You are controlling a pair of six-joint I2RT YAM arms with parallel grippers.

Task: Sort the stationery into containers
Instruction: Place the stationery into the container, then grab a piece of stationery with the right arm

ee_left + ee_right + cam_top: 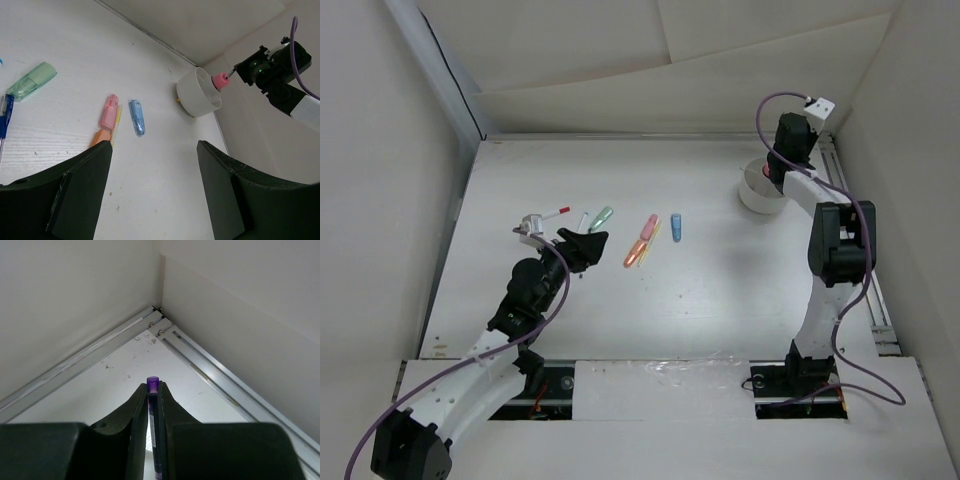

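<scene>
Lying leftmost on the white table (pixel 720 300) is a thin white pen with a red tip (pixel 554 213); to its right lie a thin clear-and-blue pen (pixel 4 117) and then a green marker (pixel 32 81), close together but not touching. The left gripper (pixel 152 147) hovers on the near side of these three; its dark fingers (pixel 80 195) are spread wide, with only bare table between them.

Further right, a pink marker (pixel 108 112) and an orange marker (pixel 100 136) lie pressed close together, a thin yellow piece (pixel 118 120) running along them. A blue marker (pixel 137 117) rests just beside them, at an angle and apart.

Well apart from the row, near the far right corner, stands the round white cup (pixel 200 92); its inner compartments cannot be made out. The right gripper (pixel 153 392) hangs over the cup's far rim, its fingers pressed together and pinching a thin purple-tipped pen (pixel 152 382) that stands upright between them. From the left wrist view, a pink stubby piece (pixel 220 80) shows at this gripper's tip, just above the rim; whether it belongs to that pen cannot be told.
</scene>
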